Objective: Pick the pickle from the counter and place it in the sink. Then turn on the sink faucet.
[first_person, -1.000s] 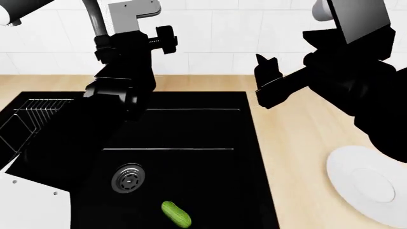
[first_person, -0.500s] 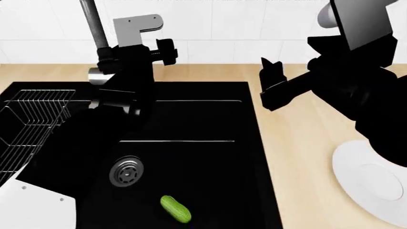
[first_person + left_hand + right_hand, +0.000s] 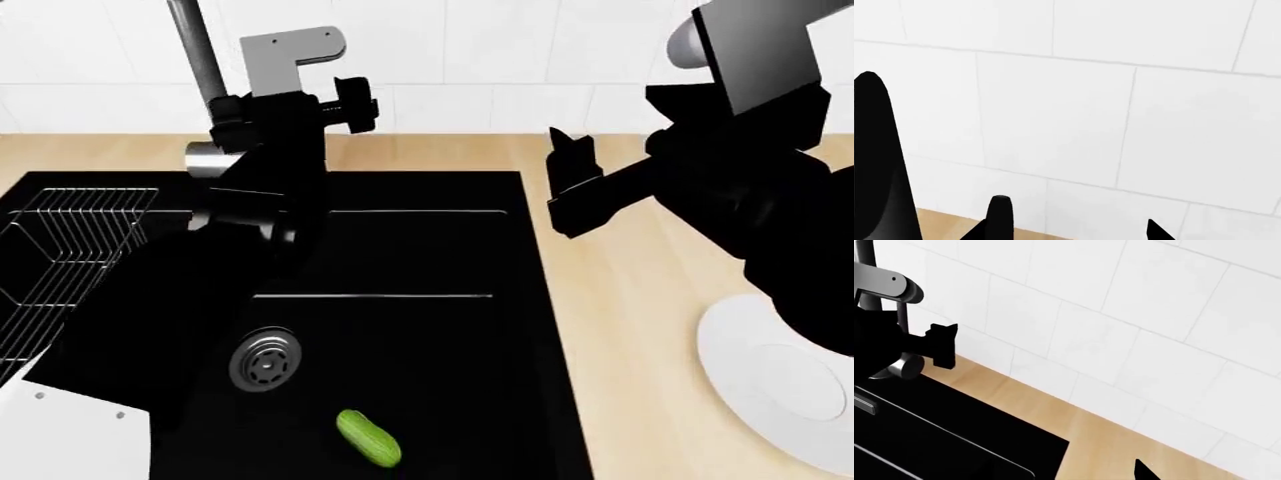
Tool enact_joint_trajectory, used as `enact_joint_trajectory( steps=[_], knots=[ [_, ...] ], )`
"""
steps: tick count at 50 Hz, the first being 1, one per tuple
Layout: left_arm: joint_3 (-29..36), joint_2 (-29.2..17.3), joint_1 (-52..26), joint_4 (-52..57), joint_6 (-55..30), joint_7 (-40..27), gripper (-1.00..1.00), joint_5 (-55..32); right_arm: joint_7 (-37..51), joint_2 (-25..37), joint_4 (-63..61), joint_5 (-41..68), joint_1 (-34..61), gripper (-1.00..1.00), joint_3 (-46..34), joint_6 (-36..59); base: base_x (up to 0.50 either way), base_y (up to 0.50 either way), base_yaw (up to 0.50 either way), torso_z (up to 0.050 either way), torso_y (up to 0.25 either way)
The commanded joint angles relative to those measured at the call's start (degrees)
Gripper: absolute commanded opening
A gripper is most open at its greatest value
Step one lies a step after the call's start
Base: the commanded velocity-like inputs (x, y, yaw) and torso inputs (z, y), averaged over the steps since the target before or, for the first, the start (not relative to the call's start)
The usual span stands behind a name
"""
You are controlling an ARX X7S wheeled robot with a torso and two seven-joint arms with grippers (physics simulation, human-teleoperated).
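At sink's back rim, my left gripper [image 3: 350,105] sits right beside sink faucet [image 3: 214,110], just under its flat grey lever; faucet lies to gripper's left, upright steel pipe. Can't tell jaw opening, nothing seen held. Right gripper [image 3: 571,160] hangs empty over counter [image 3: 627,290], farther off. Pickle [image 3: 368,438], bumpy green, lies diagonal in matte-black sink [image 3: 441,340] near drain.

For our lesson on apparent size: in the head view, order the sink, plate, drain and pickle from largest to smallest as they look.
1. sink
2. plate, cut off by the picture's edge and partly behind the right arm
3. drain
4. pickle
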Motion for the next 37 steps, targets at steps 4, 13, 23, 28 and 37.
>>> enact_joint_trajectory(
  steps=[4,13,23,28,37],
  knots=[
    [-17.96,0.01,2.09,0.65,-3.48,0.74,1.00,18.52,-0.63,0.27,0.01,-0.94,-1.07,1.00,-0.09,-0.73,0.00,0.00,0.00,0.000,0.000],
    [-25.10,0.01,2.38,4.06,-4.20,2.55,1.00,26.55,-0.87,0.64,-0.02,-1.11,-1.58,1.00,-0.02,-1.08,0.00,0.00,0.00,0.000,0.000],
    [-27.05,0.01,3.31,4.51,-4.37,2.61,1.00,29.17,-1.09,1.08,0.08,-1.29,-1.82,1.00,0.12,-1.32,0.00,0.00,0.00,0.000,0.000],
    [-27.28,0.01,3.25,4.10,-4.41,2.67,1.00,29.54,-1.22,0.97,0.21,-1.52,-1.85,1.00,0.02,-1.31,0.00,0.00,0.00,0.000,0.000],
    [-27.53,0.01,2.76,3.01,-4.71,2.65,1.00,28.96,-1.06,1.06,0.22,-1.23,-1.59,1.00,0.04,-1.11,0.00,0.00,0.00,0.000,0.000]
  ],
)
